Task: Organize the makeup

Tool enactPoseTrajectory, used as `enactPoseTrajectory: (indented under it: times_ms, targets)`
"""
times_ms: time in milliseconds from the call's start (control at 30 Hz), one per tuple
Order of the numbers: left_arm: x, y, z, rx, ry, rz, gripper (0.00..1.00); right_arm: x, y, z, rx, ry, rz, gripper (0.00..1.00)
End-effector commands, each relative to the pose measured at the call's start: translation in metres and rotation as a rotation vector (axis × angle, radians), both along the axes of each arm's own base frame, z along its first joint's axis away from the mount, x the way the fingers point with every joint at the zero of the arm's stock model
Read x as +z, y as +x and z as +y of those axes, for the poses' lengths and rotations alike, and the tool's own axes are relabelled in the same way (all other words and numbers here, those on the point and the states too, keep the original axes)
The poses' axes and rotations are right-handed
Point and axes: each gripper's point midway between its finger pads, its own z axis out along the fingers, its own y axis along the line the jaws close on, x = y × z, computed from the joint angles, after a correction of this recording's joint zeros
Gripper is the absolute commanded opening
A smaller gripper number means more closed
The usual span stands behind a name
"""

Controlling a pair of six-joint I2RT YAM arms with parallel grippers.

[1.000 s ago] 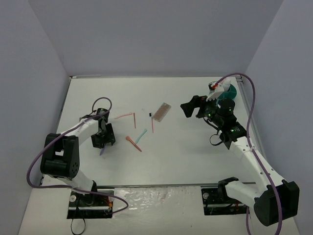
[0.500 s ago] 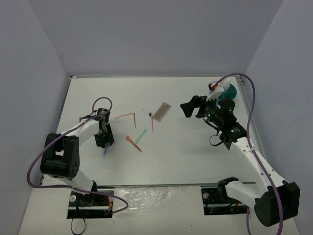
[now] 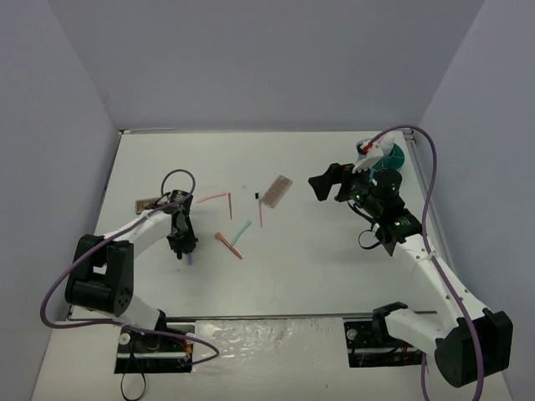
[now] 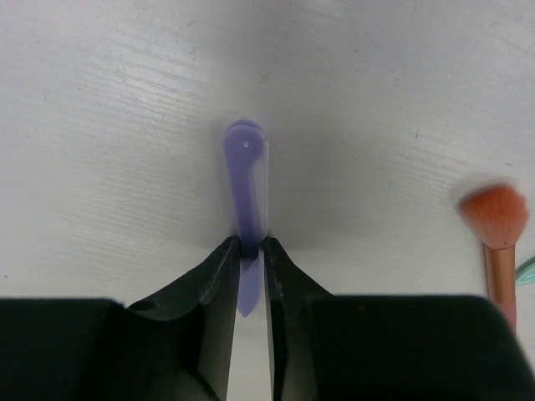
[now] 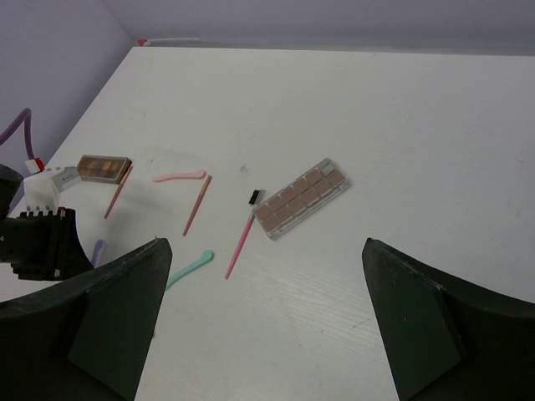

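Observation:
My left gripper is shut on the near end of a lilac applicator, which lies flat on the table; the applicator also shows in the top view. My right gripper is open and empty, held above the table right of a brown-pink palette. The right wrist view shows that palette, a second palette, a pink brush stick, a mint applicator, a pink applicator and an orange stick. An orange brush lies right of my left gripper.
A teal round tub stands at the far right behind the right arm, with a white and red object at its rim. Grey walls close the table on the left, back and right. A purple cable loops over the left arm.
My left gripper has shifted a little to the right and turned, taking the lilac applicator with it. The second palette now shows at the far left. The right arm has not moved.

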Motion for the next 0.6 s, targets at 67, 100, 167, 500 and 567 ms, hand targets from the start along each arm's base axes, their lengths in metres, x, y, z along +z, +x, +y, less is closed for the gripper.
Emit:
enactPoseTrajectory:
  times_ms: [67,100,167,500,567]
  targets:
    - [0.0,-0.004,-0.004,0.011,-0.015,0.002,0.04,0.025,0.002,0.004,0.011,0.019,-0.089,0.95]
    - [0.002,-0.003,-0.004,0.009,-0.016,-0.007,0.02,0.025,0.002,0.005,0.018,0.02,-0.086,0.95]
    - [0.009,0.001,-0.006,0.0,-0.018,-0.04,0.0,0.025,0.001,0.008,0.036,0.021,-0.081,0.95]
    - [0.1,0.023,-0.047,-0.226,-0.021,-0.408,0.0,0.042,-0.014,0.039,0.235,0.09,-0.068,0.95]
    - [0.12,0.025,-0.06,-0.286,-0.045,-0.495,0.0,0.044,-0.021,0.049,0.301,0.118,-0.046,0.94]
